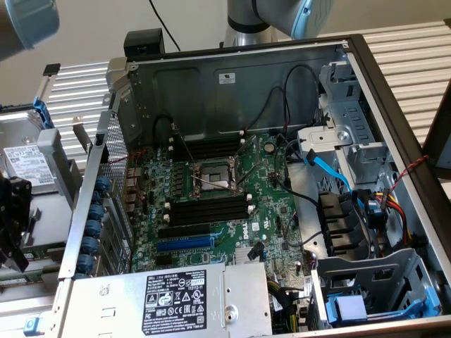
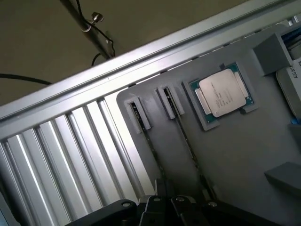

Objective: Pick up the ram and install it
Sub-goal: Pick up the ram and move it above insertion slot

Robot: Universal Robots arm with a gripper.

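Two ram sticks stand on edge in slots of a grey tray (image 2: 244, 150): one ram (image 2: 149, 143) runs down toward my fingers, the other (image 2: 187, 141) lies beside it. My gripper (image 2: 160, 200) hangs over their near ends with its dark fingers shut together. I cannot tell whether they touch a stick. In the exterior view the gripper (image 1: 10, 225) is at the far left, outside the open computer case. The black memory slots (image 1: 211, 209) lie on the motherboard, on either side of the processor socket (image 1: 215, 176).
A processor chip (image 2: 221, 94) sits in the same tray. The case's side wall with blue clips (image 1: 91, 211) stands between the gripper and the motherboard. A hard drive (image 1: 28, 165) lies at the left. The power supply (image 1: 169, 299), a blue slot (image 1: 184, 244) and loose cables (image 1: 328, 169) crowd the case.
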